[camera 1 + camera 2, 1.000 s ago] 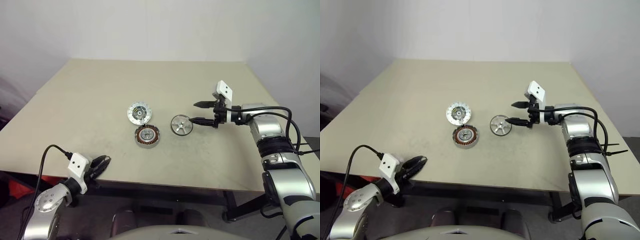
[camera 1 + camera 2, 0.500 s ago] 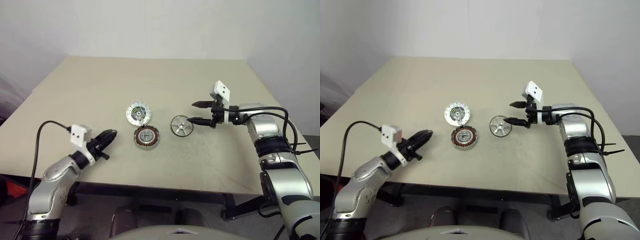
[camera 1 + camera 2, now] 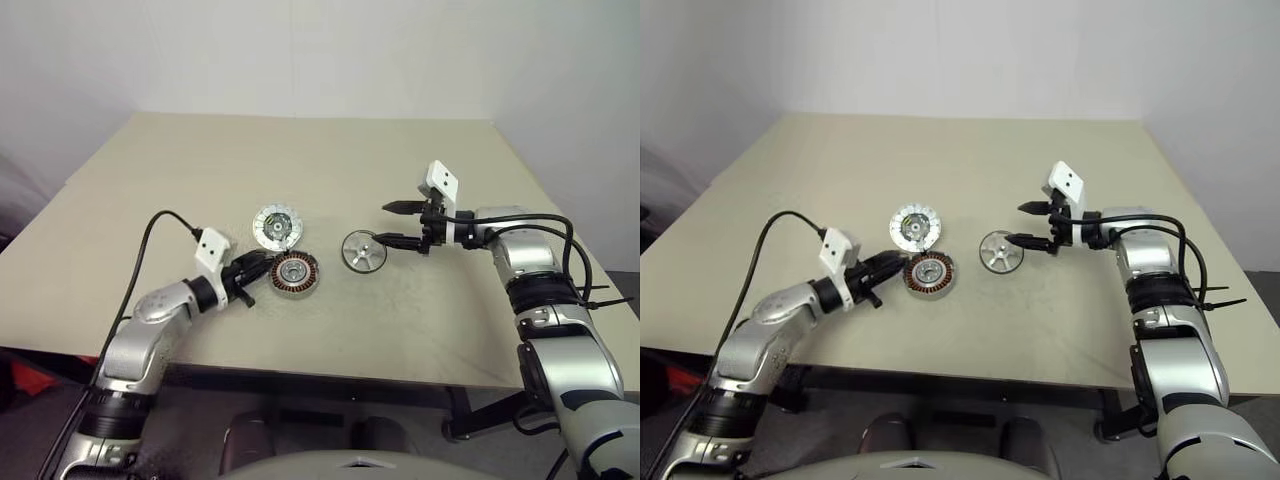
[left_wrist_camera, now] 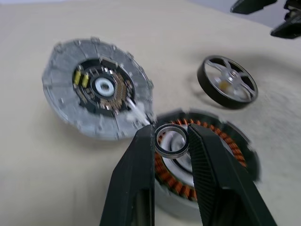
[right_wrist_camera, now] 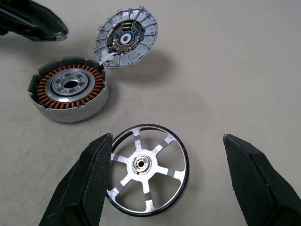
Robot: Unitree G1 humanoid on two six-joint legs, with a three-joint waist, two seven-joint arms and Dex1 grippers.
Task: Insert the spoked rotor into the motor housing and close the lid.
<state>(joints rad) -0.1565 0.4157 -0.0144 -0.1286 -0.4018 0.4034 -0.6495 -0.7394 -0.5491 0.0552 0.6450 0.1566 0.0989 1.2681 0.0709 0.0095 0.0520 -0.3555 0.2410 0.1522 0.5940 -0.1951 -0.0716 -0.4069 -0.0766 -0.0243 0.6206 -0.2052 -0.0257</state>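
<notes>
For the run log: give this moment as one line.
left gripper: shut on small black ring, over motor housing | right gripper: open near spoked rotor | lid: open

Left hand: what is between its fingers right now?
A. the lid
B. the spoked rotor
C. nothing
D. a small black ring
D. In the left wrist view the left hand has its fingers closed on a small black ring, held in front of the motor housing; the spoked rotor and the lid lie apart on the table.
</notes>
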